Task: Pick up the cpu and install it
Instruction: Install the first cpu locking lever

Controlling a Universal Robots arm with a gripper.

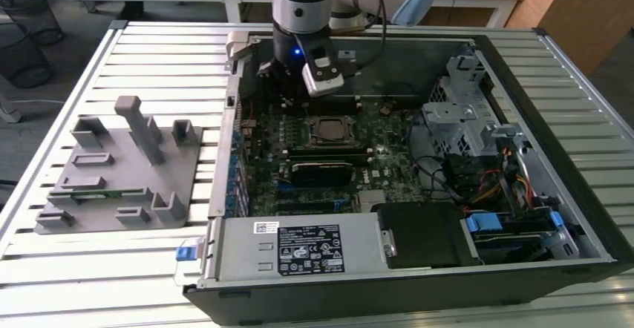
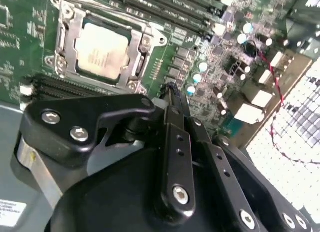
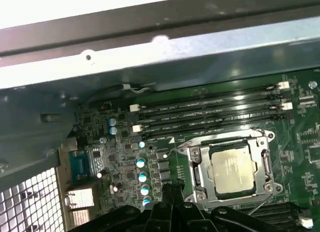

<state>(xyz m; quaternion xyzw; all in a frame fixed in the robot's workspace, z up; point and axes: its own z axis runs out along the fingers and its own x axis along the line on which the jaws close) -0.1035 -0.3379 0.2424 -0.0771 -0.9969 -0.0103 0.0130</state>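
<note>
The cpu lies flat in the metal-framed socket on the green motherboard inside the open computer case. Both wrist views show its silver lid seated inside the metal socket frame. My gripper hovers above the board a short way from the socket, toward the case's rear wall. Its black fingers are pressed together with nothing between them, and they do not touch the cpu. In the exterior view the gripper hangs below the arm just behind the socket.
A grey fixture plate with upright posts holds a green memory stick at the exterior view's left. The case also holds a power supply, a drive cage and cables. Empty memory slots run beside the socket.
</note>
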